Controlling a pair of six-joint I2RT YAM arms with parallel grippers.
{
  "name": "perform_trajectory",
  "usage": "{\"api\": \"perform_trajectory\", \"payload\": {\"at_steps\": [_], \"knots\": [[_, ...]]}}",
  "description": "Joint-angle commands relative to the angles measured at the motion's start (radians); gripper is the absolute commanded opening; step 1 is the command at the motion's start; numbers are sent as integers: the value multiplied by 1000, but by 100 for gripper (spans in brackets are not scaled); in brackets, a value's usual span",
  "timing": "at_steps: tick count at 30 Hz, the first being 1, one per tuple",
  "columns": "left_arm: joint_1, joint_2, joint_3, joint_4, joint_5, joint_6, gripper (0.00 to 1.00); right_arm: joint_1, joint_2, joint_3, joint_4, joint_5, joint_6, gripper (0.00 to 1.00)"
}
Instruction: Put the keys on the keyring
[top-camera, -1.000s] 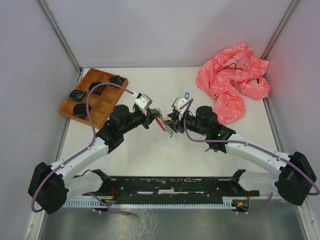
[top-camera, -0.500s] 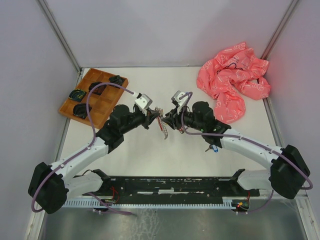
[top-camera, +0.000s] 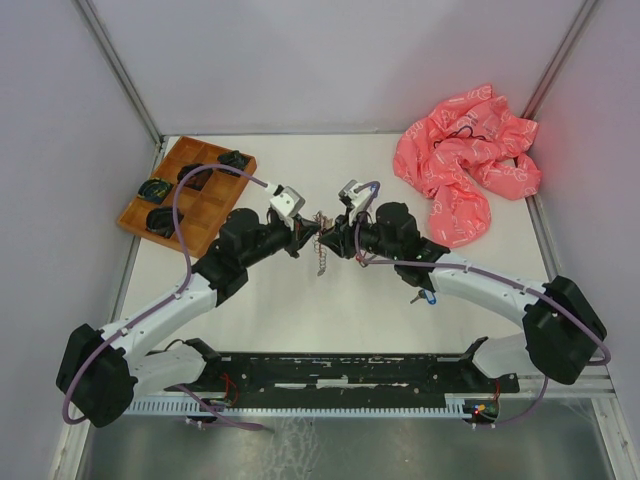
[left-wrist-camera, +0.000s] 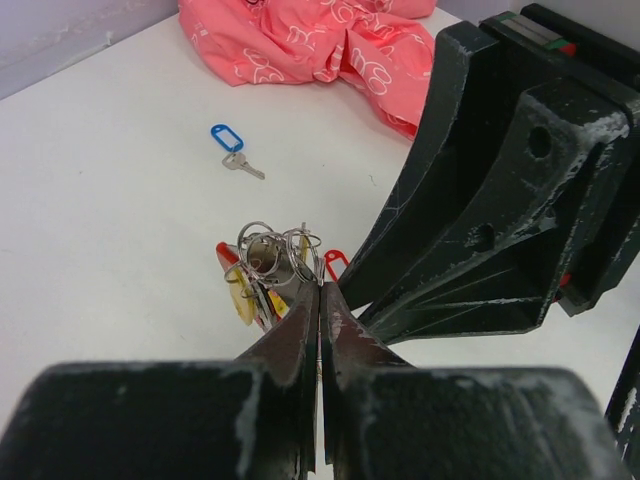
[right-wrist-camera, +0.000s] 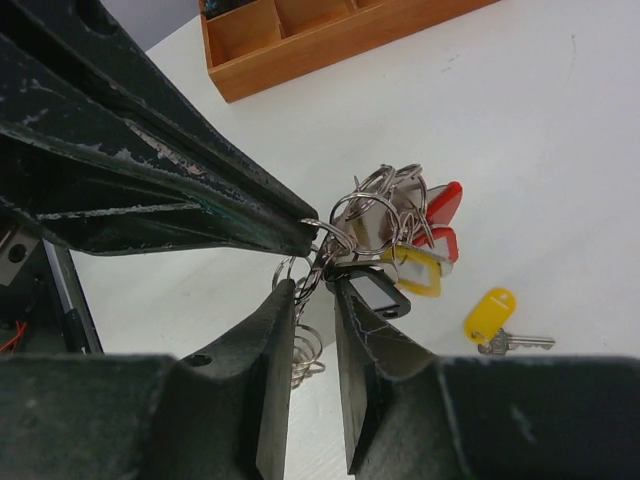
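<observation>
The keyring (right-wrist-camera: 372, 205), a tangle of silvery split rings, hangs in the air over the middle of the table (top-camera: 330, 165), held between the two arms. Keys (right-wrist-camera: 420, 250) with red, yellow and dark tags are already bunched on it, and a short chain (top-camera: 320, 258) dangles below. It looks light, with hard, thin, slippery wire, and the whole cluster is loose enough to swing, so the firmest hold is probably on a single ring's wire, and on a key by its flat plastic tag. The left gripper (left-wrist-camera: 320, 290) has its fingers pressed together on one ring loop. The right gripper (right-wrist-camera: 315, 285) has its fingers a little apart, straddling the loops, not visibly clamping anything. Several keys lie loose on the table, with blue, yellow and red tags. Farther out are a wooden tray (top-camera: 200, 215) and a crumpled pink cloth (top-camera: 465, 165); its white print is unreadable, and the tags show no writing
</observation>
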Motion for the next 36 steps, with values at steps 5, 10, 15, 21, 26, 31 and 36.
{"api": "perform_trajectory", "payload": {"at_steps": [5,10,15,21,26,31,36], "knots": [[-15,-4,50,77,20,-34,3,-4,20,32,123,29,67,21],[-16,-4,51,77,25,-35,3,-9,11,15,157,31,75,4],[-16,-14,47,80,17,-54,10,-18,0,-3,182,21,86,1],[-9,-60,19,83,-53,-125,30,-38,-17,-38,246,11,113,1],[32,-92,-42,113,-45,-271,36,-51,-21,-63,308,-3,146,1],[97,-79,-121,253,57,-459,38,-61,-23,-75,359,-19,178,1],[123,-35,-164,379,125,-579,39,-67,-27,-80,380,-29,201,1]]}}
